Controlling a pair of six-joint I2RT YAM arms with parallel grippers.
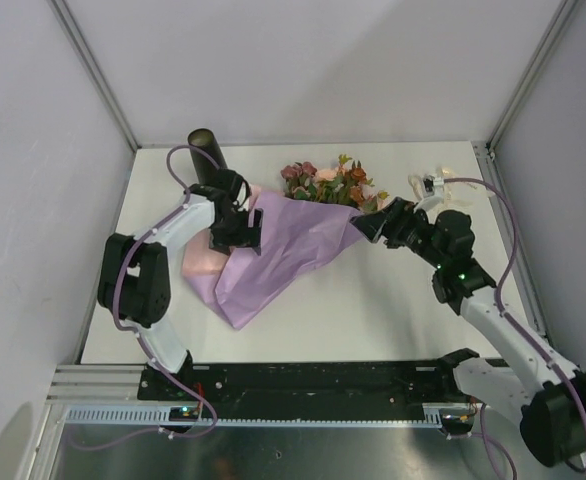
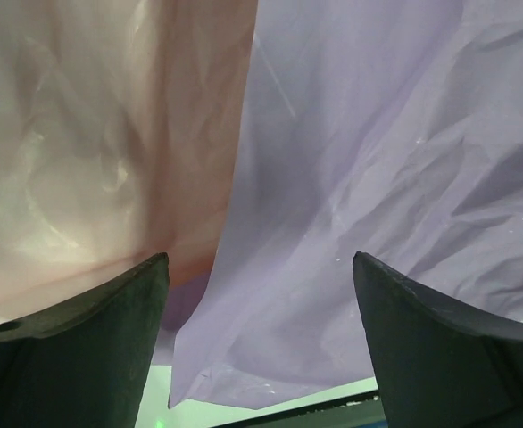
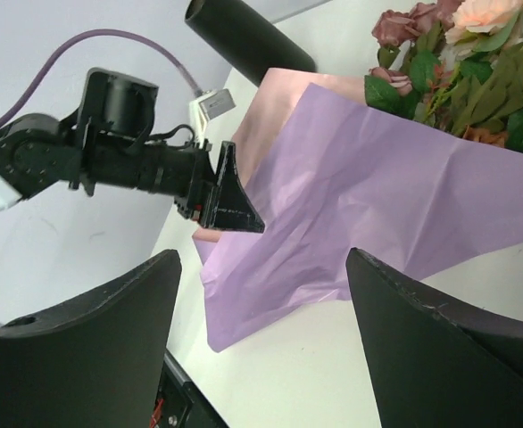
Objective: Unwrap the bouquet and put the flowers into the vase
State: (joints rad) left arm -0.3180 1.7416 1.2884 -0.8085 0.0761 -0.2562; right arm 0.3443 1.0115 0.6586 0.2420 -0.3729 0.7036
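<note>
Lilac paper [image 1: 288, 250] lies spread open in the middle of the white desk [image 1: 393, 320], still carrying the bouquet [image 1: 313, 215]. The sheet fans out from a narrow lower end near the desk's left front toward the back. The flowers [image 1: 325, 182] lie at its upper edge with their heads past the paper and pointing to the back wall. The heads are pale pink, peach and dark red among green leaves. Under the lilac sheet a pink sheet [image 1: 198, 262] shows along the left side. None of the flowers are in the vase [image 1: 206, 148], a black cylinder at the back left of the desk, just behind the left arm's wrist.

The left claw [image 2: 260, 259] sits at the left edge of the paper with its fingers [image 2: 83, 348] spread wide. Its wrist view shows pink paper on one side and lilac on the other, close in front, with nothing pinched between the tips. The right claw [image 3: 263, 254] is at the bouquet's right side, near the leaves and the paper's upper right corner. Its fingers [image 3: 440, 339] are also spread and hold nothing, and the paper lies beyond them. A small cream tangle [image 1: 428, 183] lies at the back right, apart from the bouquet.
</note>
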